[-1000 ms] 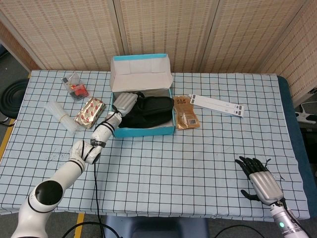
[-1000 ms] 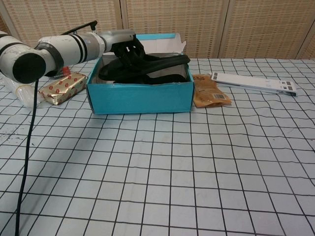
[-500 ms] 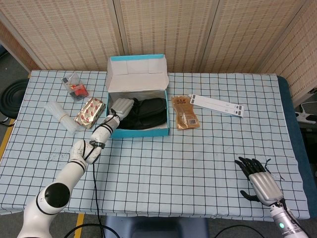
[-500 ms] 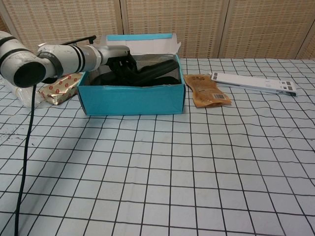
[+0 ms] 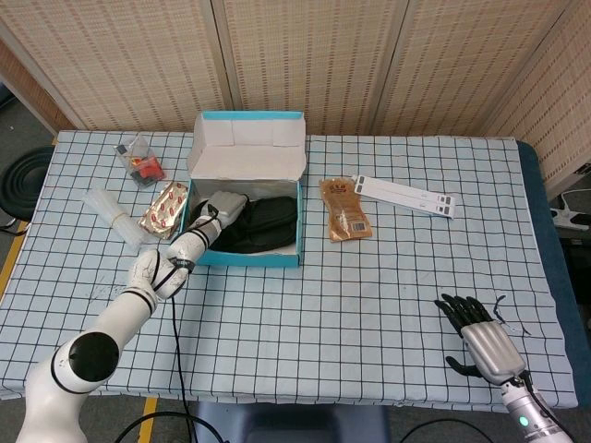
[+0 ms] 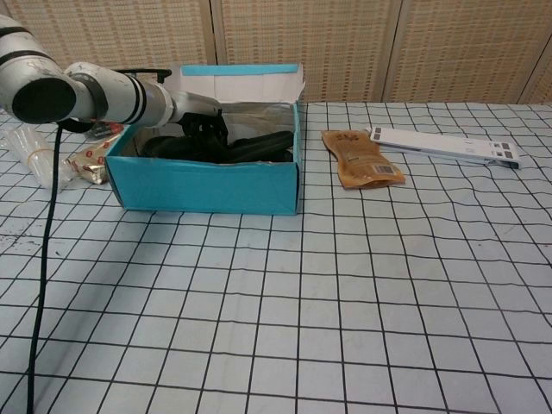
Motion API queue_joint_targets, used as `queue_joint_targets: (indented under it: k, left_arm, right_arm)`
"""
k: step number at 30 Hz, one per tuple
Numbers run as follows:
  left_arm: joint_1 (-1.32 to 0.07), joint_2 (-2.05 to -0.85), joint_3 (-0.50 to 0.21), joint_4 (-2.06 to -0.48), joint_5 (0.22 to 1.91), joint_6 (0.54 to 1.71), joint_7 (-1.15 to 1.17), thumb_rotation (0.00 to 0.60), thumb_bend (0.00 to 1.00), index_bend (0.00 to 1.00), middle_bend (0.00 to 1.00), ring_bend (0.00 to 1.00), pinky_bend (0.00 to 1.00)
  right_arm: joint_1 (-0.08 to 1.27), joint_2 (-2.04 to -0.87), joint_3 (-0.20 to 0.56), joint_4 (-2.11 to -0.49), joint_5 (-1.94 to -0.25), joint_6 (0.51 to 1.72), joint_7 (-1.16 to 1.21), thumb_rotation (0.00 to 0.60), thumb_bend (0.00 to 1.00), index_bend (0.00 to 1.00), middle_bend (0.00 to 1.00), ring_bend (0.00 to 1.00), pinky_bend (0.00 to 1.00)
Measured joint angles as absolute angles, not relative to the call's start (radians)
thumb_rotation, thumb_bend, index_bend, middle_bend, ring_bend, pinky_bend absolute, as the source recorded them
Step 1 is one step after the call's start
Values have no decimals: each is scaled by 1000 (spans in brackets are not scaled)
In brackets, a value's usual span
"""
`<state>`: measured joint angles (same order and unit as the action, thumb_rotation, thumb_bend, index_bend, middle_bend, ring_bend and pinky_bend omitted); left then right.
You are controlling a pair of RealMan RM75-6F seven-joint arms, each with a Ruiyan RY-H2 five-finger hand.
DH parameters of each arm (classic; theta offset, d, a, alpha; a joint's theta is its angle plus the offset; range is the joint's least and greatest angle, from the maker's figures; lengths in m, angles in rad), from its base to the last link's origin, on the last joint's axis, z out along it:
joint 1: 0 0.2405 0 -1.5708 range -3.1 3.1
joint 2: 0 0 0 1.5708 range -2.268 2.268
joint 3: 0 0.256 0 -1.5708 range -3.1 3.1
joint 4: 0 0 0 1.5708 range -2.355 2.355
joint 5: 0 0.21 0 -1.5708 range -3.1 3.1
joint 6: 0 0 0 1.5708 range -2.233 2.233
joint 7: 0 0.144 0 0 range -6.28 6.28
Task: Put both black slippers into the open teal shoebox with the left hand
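The open teal shoebox [image 5: 247,257] [image 6: 207,185] stands at the back left of the table with its lid [image 5: 247,148] raised. Both black slippers [image 5: 271,221] [image 6: 254,147] lie inside it, below the rim. My left hand [image 5: 224,209] [image 6: 200,121] reaches in over the box's left end, and its dark fingers curl down around the near slipper. My right hand [image 5: 484,338] rests open on the table at the front right, far from the box, and appears only in the head view.
A brown pouch [image 5: 344,209] [image 6: 360,157] and a long white pack [image 5: 404,196] [image 6: 444,144] lie right of the box. On its left are a gold and red packet [image 5: 163,209] [image 6: 88,159], a clear bag [image 5: 114,218] and a small clear pack [image 5: 138,159].
The shoebox has slid left across the table with my left hand in it. The slippers, raised above the rim before, now sit lower inside. The right hand has stayed still.
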<state>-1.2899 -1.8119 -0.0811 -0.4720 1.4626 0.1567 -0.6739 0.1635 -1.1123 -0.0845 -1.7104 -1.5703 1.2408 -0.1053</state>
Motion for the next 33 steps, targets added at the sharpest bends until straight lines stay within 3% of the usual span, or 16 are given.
queue_joint_targets:
  k: [9, 13, 16, 20, 22, 33]
  left_arm:
    - [-1280, -1711, -115, -663, 1392, 62, -615, 600, 711, 596, 705, 601, 657]
    - [-1258, -1711, -138, -676, 1371, 71, -589, 600, 675, 525, 633, 482, 498]
    - [-1242, -1713, -150, -681, 1369, 113, -577, 600, 630, 375, 457, 360, 372]
    - [-1214, -1709, -168, -700, 1370, 186, -572, 600, 469, 35, 79, 49, 210]
    - [-1200, -1699, -180, -723, 1371, 217, -583, 600, 419, 0, 9, 1, 165]
    - [-1150, -1630, -189, -806, 1417, 337, -671, 600, 346, 0, 0, 0, 110]
  right_arm:
    - [160, -1110, -90, -1715, -1583, 1251, -103, 600, 151, 0, 0, 0, 0]
    - [162, -1110, -91, -1715, -1583, 1247, -101, 600, 151, 0, 0, 0, 0]
    - [162, -1109, -91, -1715, -1585, 1249, -100, 600, 151, 0, 0, 0, 0]
    - [158, -1105, -92, -1717, -1592, 1260, -94, 600, 151, 0, 0, 0, 0]
    - [157, -1104, -93, -1718, -1594, 1263, -93, 600, 152, 0, 0, 0, 0]
    - [156, -1104, -95, -1720, -1600, 1266, -96, 600, 152, 0, 0, 0, 0]
